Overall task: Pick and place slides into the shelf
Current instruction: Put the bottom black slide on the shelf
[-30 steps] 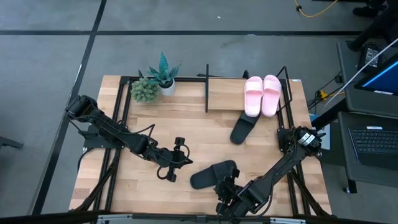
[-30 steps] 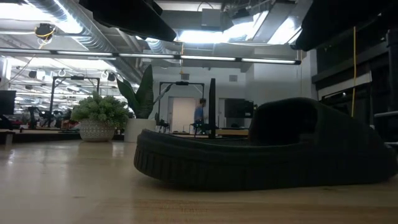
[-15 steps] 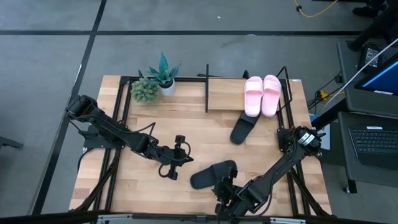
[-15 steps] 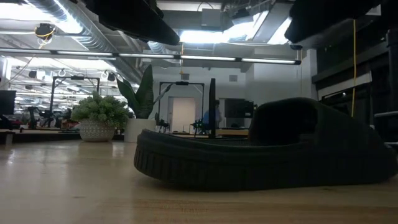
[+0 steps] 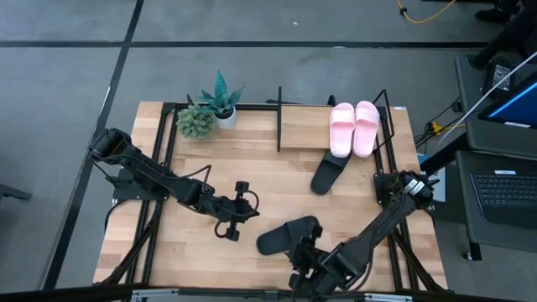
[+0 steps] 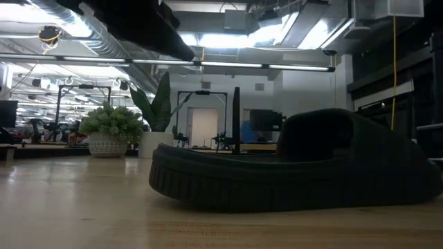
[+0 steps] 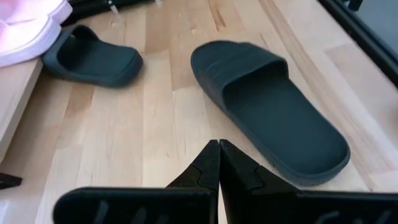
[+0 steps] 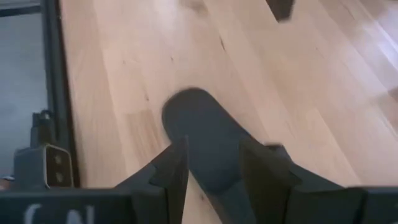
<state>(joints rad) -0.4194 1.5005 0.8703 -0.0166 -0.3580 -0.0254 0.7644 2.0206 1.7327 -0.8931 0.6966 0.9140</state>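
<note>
Wood table, matte black slide, wide strap, open toe

Robotics lab: open ceiling ducts, laptop, distant workstations.

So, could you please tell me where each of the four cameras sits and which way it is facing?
High view: overhead, straight down on the table, both arms, the shelf holding the pink slides.
Low view: tabletop height, level across into the room; the near black slide fills it.
Left wrist view: on the left arm, past the shut left gripper toward both black slides.
Right wrist view: on the right arm, the right gripper open above that same near slide.
</note>
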